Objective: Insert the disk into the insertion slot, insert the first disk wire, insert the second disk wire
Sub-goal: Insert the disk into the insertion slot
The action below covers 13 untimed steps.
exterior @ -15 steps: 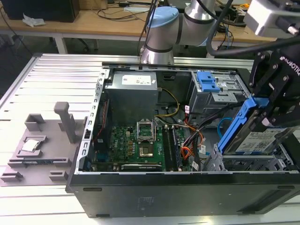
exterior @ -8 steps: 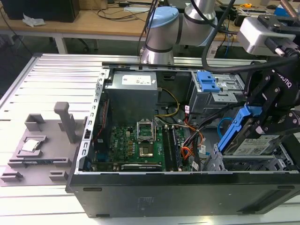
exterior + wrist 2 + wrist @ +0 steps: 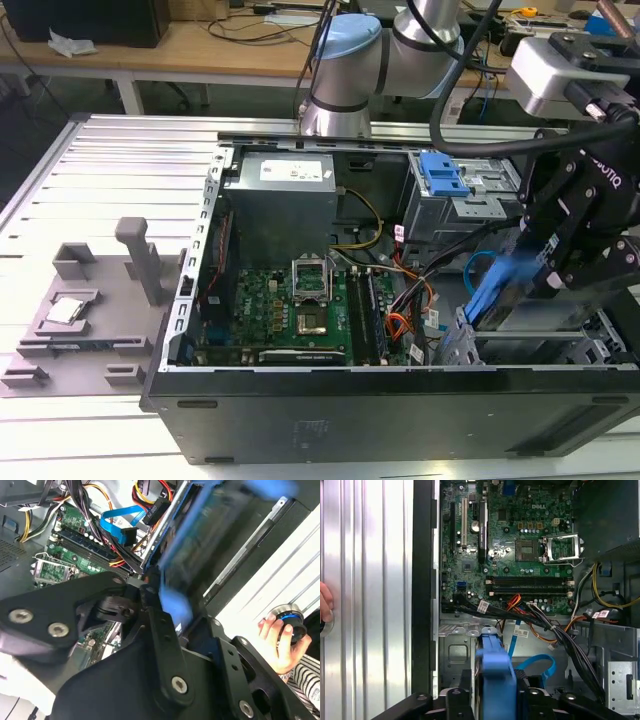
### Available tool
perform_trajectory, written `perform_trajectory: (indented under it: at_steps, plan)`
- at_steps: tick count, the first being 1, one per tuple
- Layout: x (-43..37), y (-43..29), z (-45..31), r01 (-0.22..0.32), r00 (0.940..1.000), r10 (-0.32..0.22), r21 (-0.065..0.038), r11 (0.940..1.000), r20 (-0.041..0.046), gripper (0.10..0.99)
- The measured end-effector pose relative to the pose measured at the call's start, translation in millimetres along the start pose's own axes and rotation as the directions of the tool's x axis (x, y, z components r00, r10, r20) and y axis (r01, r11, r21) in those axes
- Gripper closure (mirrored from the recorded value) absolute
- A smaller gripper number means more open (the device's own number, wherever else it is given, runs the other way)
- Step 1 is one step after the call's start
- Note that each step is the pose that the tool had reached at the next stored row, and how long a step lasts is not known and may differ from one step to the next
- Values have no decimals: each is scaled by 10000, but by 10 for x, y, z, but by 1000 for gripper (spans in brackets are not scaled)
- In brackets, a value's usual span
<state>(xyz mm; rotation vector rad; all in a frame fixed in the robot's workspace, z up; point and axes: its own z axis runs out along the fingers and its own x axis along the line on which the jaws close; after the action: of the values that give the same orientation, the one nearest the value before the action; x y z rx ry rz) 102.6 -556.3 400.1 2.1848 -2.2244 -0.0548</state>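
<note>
Ribbed silver metal makes up the surface (image 3: 120,170), and on it lies a black computer case (image 3: 350,420) with its side off, so you can look down on the green board (image 3: 290,310) inside. Your hand (image 3: 548,275) hangs over the end of the case at the exterior view's right. It has let go of the disk (image 3: 500,285) with its bright blue frame. The disk is up in the air and tipped, with its low end pointing down at the insertion slot (image 3: 530,348), the low grey metal cage in that corner of the case. I think it has not gone in yet, because most of it shows above the cage. To do this part well, you should lay the disk flat and straight with the slot first, so both blue sides meet the cage walls evenly. Then push slowly, and ease off if it jams. Make your pinch firm so the disk does not twist. Watch the second disk wire (image 3: 540,662), the shiny blue loop. In the first wrist view it lies just beside the disk, so it could get caught under the frame on the way in.
</note>
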Motion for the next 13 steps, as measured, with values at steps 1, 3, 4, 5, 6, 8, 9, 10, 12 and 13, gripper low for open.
perform_trajectory:
  at_steps: [1,3,4,5,6,8,9,10,12,13]
  plan:
    - [0,0,1,1,10000,-1,0,10000,2,647]
    - [0,0,2,0,10000,0,0,10000,1,647]
    - [0,0,3,0,10000,0,0,10000,1,647]
    - [0,0,3,0,10000,0,0,10000,1,647]
    - [0,0,3,0,10000,0,0,10000,0,647]
    - [0,0,5,0,10000,0,0,10000,0,725]
    - [0,0,5,1,10000,-1,0,10000,1,788]
    - [0,0,6,1,10000,-1,0,10000,1,851]
    - [0,0,7,1,10000,-1,0,10000,0,973]
    - [0,0,7,0,10000,0,-1,10000,1,973]
